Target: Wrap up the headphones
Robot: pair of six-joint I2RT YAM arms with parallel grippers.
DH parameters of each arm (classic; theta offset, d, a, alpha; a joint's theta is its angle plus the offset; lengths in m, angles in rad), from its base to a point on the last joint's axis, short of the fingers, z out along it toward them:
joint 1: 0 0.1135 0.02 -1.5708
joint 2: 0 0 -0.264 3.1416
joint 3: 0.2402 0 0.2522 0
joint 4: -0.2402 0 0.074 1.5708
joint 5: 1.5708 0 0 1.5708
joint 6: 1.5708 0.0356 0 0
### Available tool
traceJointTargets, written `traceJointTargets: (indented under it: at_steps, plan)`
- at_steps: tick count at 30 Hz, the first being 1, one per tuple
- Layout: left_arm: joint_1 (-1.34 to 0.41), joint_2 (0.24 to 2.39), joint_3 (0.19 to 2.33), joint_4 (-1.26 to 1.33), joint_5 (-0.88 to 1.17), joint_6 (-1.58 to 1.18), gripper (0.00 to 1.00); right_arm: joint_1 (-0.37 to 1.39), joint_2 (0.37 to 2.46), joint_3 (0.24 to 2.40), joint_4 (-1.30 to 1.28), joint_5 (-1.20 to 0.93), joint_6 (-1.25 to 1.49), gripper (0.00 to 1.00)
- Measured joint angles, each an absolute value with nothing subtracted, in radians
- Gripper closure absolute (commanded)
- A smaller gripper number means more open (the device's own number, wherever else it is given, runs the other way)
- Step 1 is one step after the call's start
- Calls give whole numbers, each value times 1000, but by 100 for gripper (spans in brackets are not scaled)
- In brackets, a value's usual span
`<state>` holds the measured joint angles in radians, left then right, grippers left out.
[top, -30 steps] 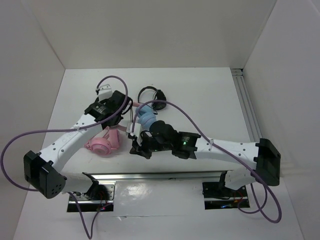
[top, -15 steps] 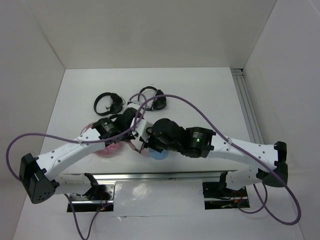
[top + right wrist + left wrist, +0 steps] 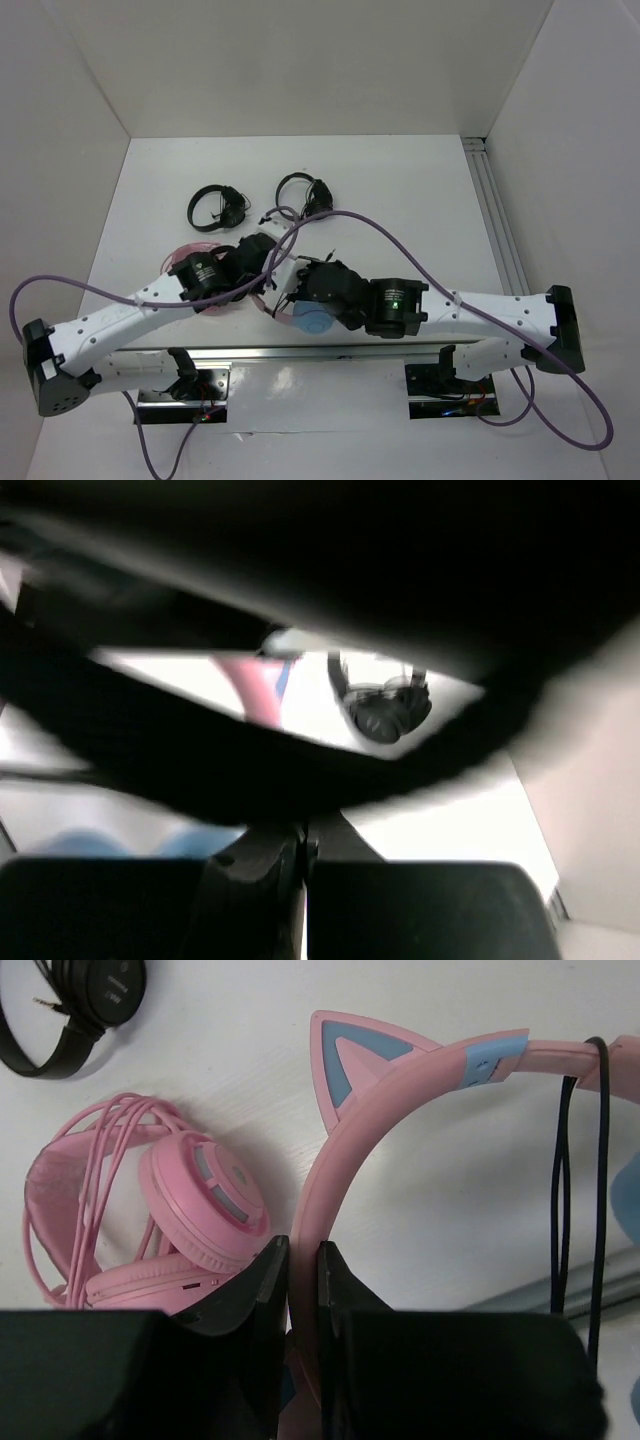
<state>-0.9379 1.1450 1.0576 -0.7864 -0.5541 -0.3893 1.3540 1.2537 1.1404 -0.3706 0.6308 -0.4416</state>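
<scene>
My left gripper (image 3: 303,1260) is shut on the pink cat-ear headband (image 3: 400,1100) of the headphones and holds it off the table. The thin black cable (image 3: 600,1160) hangs over the headband in a doubled strand. From above, the left gripper (image 3: 265,278) and right gripper (image 3: 296,296) meet near the front middle, with a light blue ear cup (image 3: 315,320) below them. In the right wrist view the right gripper (image 3: 303,852) has its jaws pressed together on the thin cable. A blurred dark band hides most of that view. Pink headband (image 3: 255,685) shows through it.
The all-pink headphones (image 3: 190,1210) lie just left of the held headband, partly under the left arm (image 3: 185,255). Two small black headphones (image 3: 215,208) (image 3: 305,190) lie farther back. A metal rail (image 3: 300,352) runs along the near edge.
The left gripper has drawn toward the near edge with the headphones. The blue ear cup moved from mid-table to the front. The left gripper also shifted a little to the right.
</scene>
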Motion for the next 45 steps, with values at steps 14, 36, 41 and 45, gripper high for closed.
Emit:
traceJointTargets:
  at_steps: [14, 36, 41, 45]
  plan:
    - [-984, 888, 1077, -694, -424, -279, 100, 1302, 1172, 1039, -212, 607, -450, 97]
    - [-992, 814, 1141, -791, -498, -185, 100, 1153, 1141, 971, -86, 706, -484, 85]
    - [-992, 796, 1153, -776, -505, -184, 100, 1105, 1170, 966, -70, 633, -452, 96]
    - [-992, 784, 1163, -762, -512, -178, 100, 1083, 1184, 958, -61, 582, -422, 96]
